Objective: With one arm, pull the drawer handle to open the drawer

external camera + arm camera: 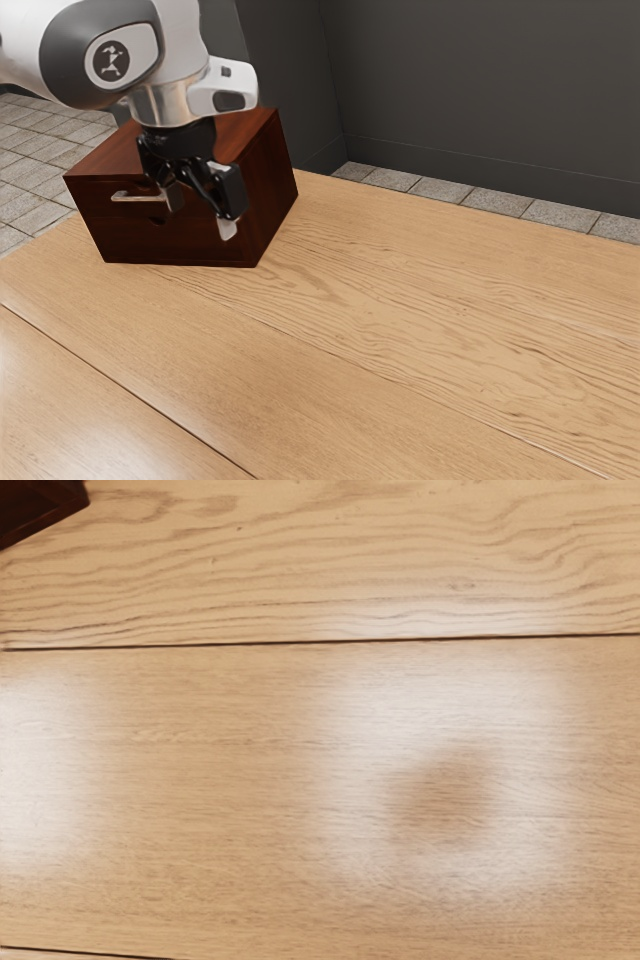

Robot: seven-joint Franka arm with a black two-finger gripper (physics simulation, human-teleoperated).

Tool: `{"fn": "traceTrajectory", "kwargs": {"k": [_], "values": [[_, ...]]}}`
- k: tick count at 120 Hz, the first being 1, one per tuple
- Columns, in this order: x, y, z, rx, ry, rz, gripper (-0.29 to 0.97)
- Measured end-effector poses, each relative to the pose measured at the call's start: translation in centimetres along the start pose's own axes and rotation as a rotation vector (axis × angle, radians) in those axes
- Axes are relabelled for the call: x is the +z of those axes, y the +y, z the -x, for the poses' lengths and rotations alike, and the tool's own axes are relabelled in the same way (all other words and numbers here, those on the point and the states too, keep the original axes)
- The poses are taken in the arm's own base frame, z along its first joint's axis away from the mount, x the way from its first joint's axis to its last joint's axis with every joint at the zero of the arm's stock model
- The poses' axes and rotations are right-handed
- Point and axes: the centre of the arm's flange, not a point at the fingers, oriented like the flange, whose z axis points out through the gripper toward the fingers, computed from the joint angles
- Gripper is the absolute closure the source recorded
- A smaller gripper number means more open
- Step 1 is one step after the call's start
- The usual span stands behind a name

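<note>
**Now line up on the handle before closing**

Find the drawer handle (pixel 135 196), a pale level bar on the front of the dark wooden drawer box (pixel 270 170), far back on the table (pixel 420 330) toward the exterior view's left. Judge the drawer as not yet open, front seemingly flush. Note the gripper (pixel 201 210) just beside the bar's end on the exterior view's right, fingers spread wide, holding nothing. Shift leftward in that view to bring the bar between the fingers, close squarely across it, then pull straight out. Avoid a skewed tug, likely to drag the box.
</note>
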Motion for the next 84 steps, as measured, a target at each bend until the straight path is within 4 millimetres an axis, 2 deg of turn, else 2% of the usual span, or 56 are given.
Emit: {"fn": "traceTrajectory", "kwargs": {"k": [34,46,62,84], "values": [[1.5,-5.5,0.2,-0.101,-0.005,0.016,0.00],[2.4,-7.8,1.7,-0.096,-0.025,0.026,0.00],[3.6,-12.5,3.8,-0.100,-0.048,0.031,0.00],[4.2,-13.3,3.7,0.040,-0.037,0.033,0.00]]}}
